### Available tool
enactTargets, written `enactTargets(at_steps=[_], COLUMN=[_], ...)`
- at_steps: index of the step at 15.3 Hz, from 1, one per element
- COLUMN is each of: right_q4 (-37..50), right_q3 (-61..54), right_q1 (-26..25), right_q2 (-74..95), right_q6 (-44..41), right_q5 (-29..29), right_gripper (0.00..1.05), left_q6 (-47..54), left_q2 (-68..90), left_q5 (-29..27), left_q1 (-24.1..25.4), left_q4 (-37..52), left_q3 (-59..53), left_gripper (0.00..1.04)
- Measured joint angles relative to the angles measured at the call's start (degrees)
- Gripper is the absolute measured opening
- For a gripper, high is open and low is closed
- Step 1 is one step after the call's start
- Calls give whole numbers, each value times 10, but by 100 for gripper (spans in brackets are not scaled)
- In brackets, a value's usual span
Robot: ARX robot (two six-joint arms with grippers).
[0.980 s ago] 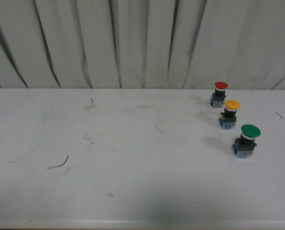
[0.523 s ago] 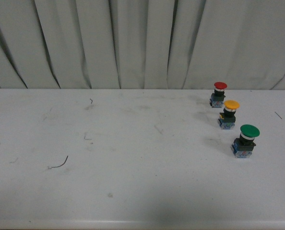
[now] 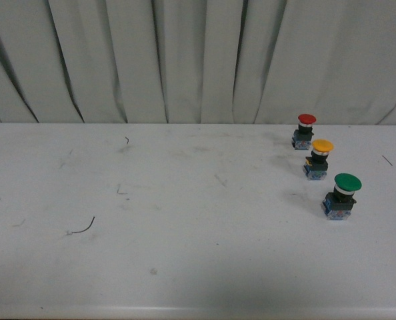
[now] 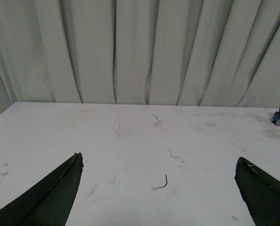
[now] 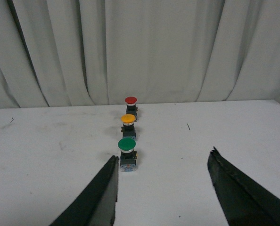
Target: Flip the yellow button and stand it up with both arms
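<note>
Above the white desk (image 3: 185, 220), both grippers hang with jaws spread apart, gripping nothing: left gripper (image 4: 159, 176), right gripper (image 5: 163, 162). Beyond the right gripper, near the desk's far right corner, the yellow button (image 3: 318, 159) stands upright, cap up, between a red button (image 3: 305, 131) and a green button (image 3: 342, 196).

On the table's (image 3: 185, 267) right side, the yellow button (image 3: 318, 159) stood upright between two other buttons, one behind (image 3: 305, 131), one in front (image 3: 342, 196).
</note>
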Motion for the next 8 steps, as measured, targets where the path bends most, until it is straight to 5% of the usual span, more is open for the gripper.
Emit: enactTargets(at_steps=[4, 8], right_q4=[0, 0], right_q3=[0, 0], right_q1=[0, 0], right_q2=[0, 0], right_q6=[0, 0], right_q5=[0, 0], right_gripper=[100, 98], left_q6=[0, 0], left_q2=[0, 0], left_q5=[0, 0], left_q1=[0, 0], left_q4=[0, 0], left_q3=[0, 0], left_gripper=[98, 98])
